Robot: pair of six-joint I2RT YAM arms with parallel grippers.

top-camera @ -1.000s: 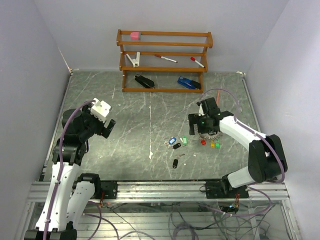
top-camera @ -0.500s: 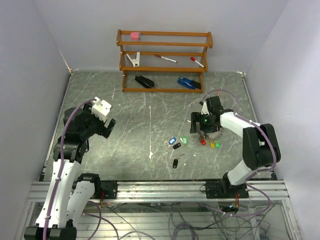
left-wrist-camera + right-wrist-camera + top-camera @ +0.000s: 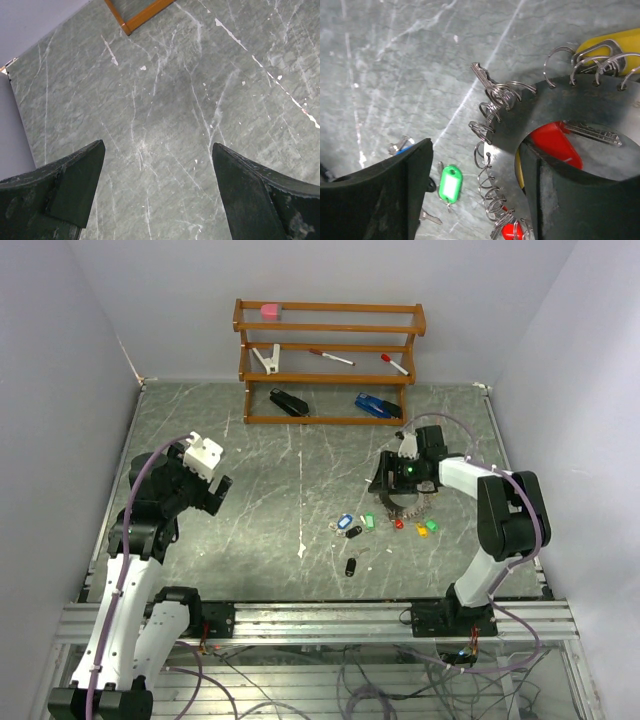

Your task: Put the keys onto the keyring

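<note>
The keyring [image 3: 560,95] is a flat grey metal loop edged with small wire rings, carrying red [image 3: 555,145] and yellow [image 3: 615,42] tags. In the top view it [image 3: 408,506] lies under my right gripper [image 3: 396,486]. In the right wrist view my right gripper [image 3: 477,150] is open. Its right finger [image 3: 570,200] stands at the loop's hole, and the loop's band lies between the jaws. Loose keys lie to its left: a green-tagged one [image 3: 450,183] [image 3: 368,521], a blue one [image 3: 345,522] and two black ones [image 3: 354,532] [image 3: 351,566]. My left gripper [image 3: 215,490] [image 3: 157,150] is open and empty over bare table.
A wooden rack [image 3: 330,420] stands at the back with a pink block, a white clip, red-capped pens, a black stapler [image 3: 290,402] and a blue stapler [image 3: 377,406]. Walls close in the left and right sides.
My right gripper has moved toward the back and a little left, and the keyring with its tags has shifted with it. The left arm has barely moved.
</note>
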